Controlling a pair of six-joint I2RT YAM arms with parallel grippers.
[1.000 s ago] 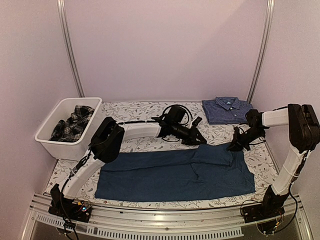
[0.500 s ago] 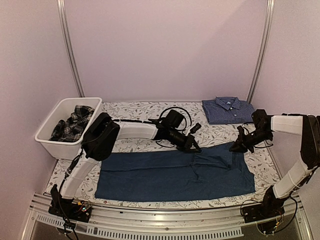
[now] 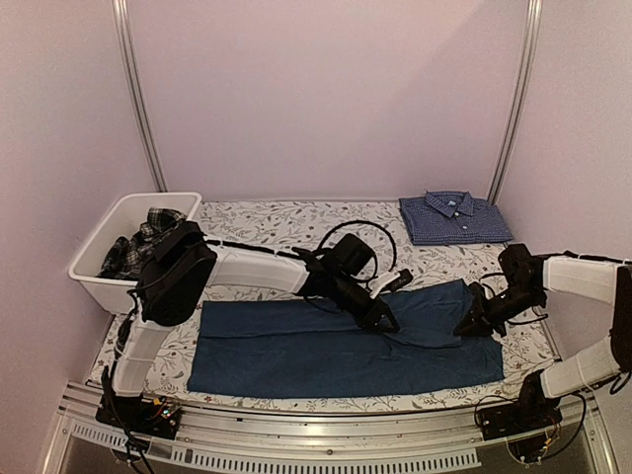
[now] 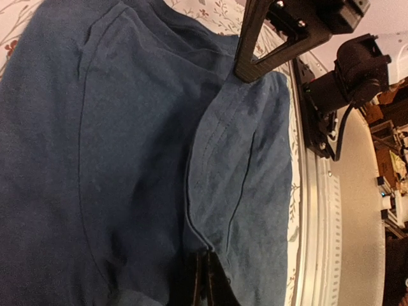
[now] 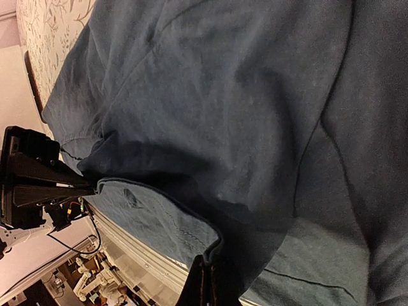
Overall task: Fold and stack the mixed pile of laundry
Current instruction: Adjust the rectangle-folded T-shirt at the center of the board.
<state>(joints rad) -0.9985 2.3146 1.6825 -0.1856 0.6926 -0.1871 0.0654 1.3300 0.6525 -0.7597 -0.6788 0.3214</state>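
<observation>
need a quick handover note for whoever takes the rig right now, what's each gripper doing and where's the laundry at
Left gripper: shut, pinching an edge of the dark blue T-shirt.
Right gripper: shut on the same T-shirt, near its right side.
T-shirt: spread along the near side of the floral tablecloth, with its far right part held between the two grippers.
Done: the blue-and-white checked shirt lies folded at the far right.
Left: finish folding the T-shirt and stack it. Then take the black-and-white plaid piece out of the white tub on the left, fold it and stack it.
</observation>
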